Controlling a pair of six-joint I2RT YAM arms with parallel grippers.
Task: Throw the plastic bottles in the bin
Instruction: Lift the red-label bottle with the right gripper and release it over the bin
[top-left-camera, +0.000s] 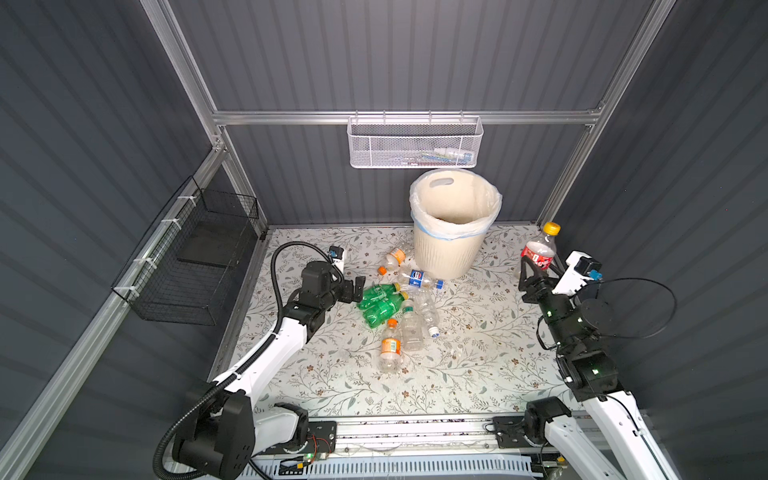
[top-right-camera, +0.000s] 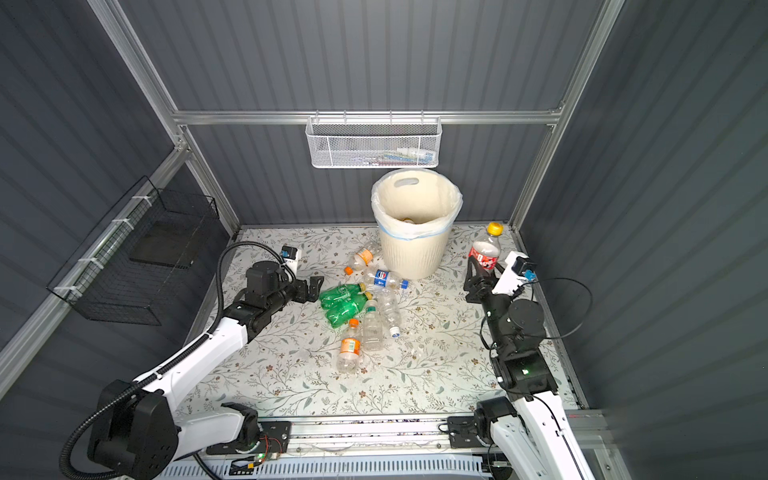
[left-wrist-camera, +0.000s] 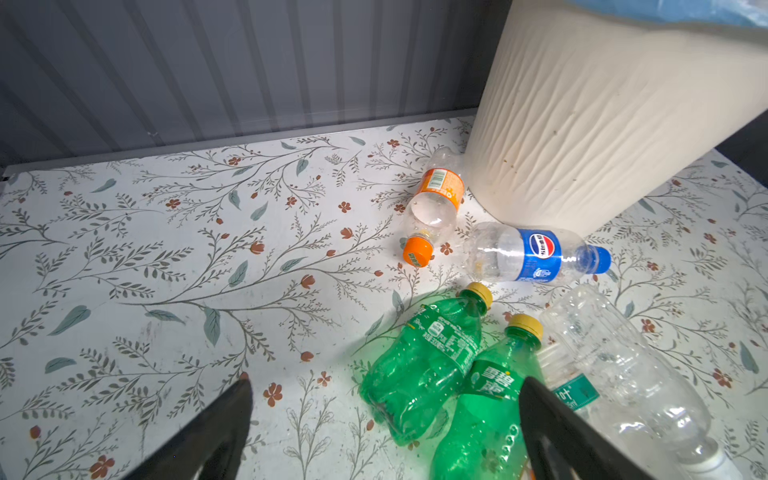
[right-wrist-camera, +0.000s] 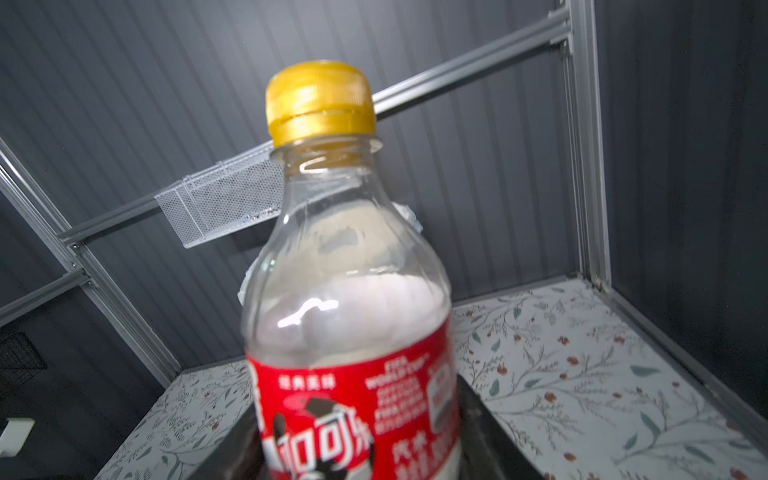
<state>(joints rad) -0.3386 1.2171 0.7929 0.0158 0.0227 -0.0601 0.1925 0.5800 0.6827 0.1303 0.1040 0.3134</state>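
Right wrist view has the yellow-capped, red-labelled bottle (right-wrist-camera: 353, 291) upright, clamped at its label by the right fingers (right-wrist-camera: 486, 432) near the worktop's (right-wrist-camera: 582, 374) far right corner, apart from the bin (top-left-camera: 449, 249), likely gripped low for tipping over the rim, while the left fingers (left-wrist-camera: 216, 436) gape empty beside the green bottles (left-wrist-camera: 419, 374).

We see the white-and-black left arm (top-left-camera: 266, 353) stretched forward from its near base, wrist bent inward. Its black left pincer (top-left-camera: 356, 289) sits low over the surface with jaws spread wide. The right arm (top-left-camera: 569, 328) reaches along the right side, and its right pincer (top-left-camera: 538, 268) is clamped on the lower body of an upright clear plastic bottle with red label and yellow cap (top-left-camera: 545, 241).
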